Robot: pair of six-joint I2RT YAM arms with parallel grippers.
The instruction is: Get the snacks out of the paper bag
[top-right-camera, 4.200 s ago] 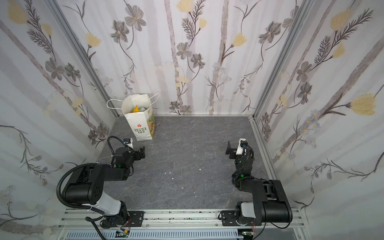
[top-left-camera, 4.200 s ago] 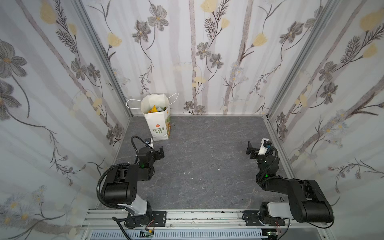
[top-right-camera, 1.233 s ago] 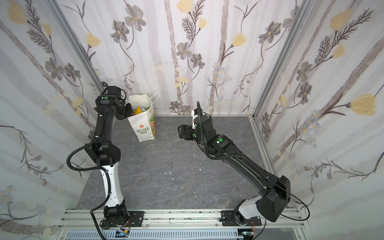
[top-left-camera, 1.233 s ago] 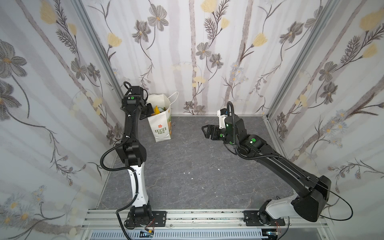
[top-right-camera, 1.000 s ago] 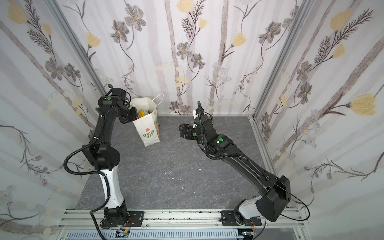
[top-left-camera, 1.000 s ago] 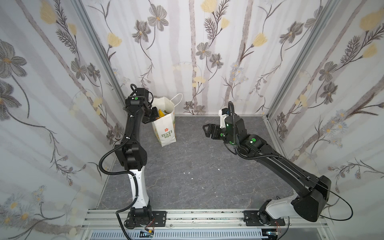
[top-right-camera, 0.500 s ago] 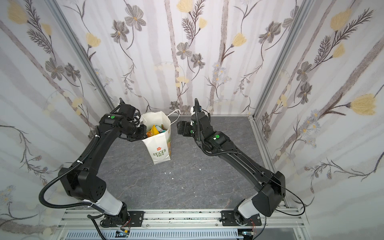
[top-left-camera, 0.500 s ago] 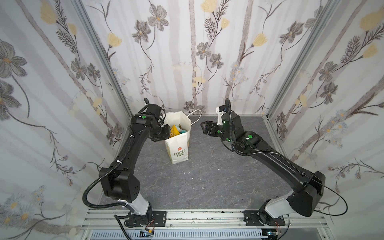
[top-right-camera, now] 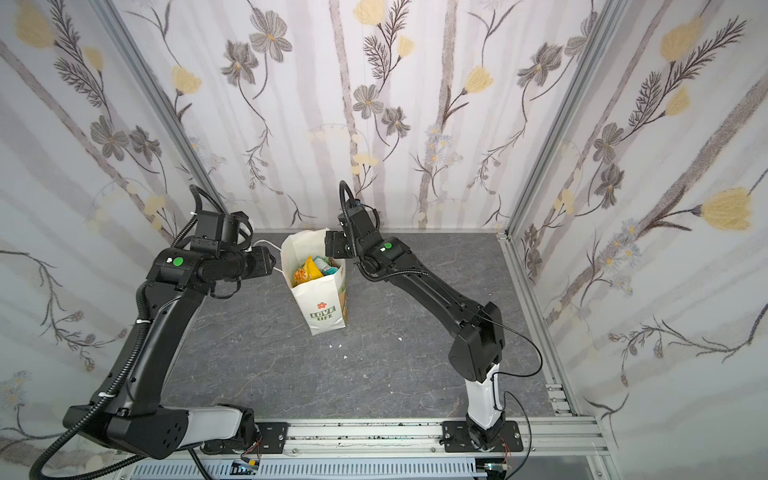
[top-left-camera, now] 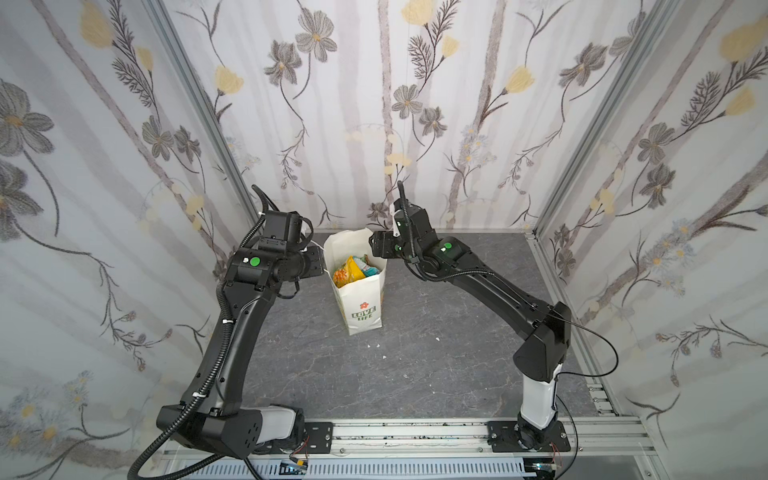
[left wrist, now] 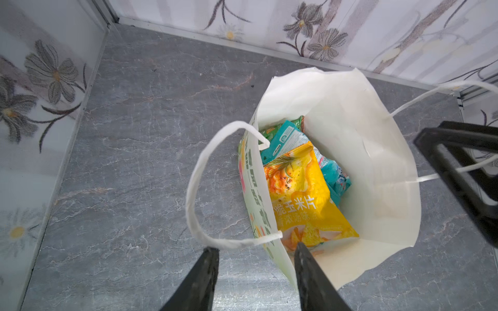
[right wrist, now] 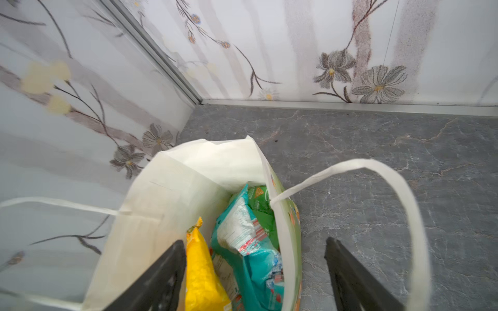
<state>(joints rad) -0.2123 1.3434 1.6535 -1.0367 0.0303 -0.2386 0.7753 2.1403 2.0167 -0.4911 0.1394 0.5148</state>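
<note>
Found paper bag (top-left-camera: 361, 307) upright at centre of both top views, mouth open. Noted snacks (top-left-camera: 351, 272) inside: yellow pouch (left wrist: 301, 204) topmost, teal packet (left wrist: 285, 140) behind. Judged light, crinkly, slippery; advise pinching pouch's upper seam. Beyond, found left gripper (left wrist: 255, 246) half-parted, right gripper (right wrist: 254, 241) wide, both empty at rim.

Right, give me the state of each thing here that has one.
paper bag, upright, mouth open.
snacks, inside the paper bag, none taken out.
left gripper, open, jaws either side of the bag's rim, holding nothing.
right gripper, open, jaws either side of the bag's rim, holding nothing.
</note>
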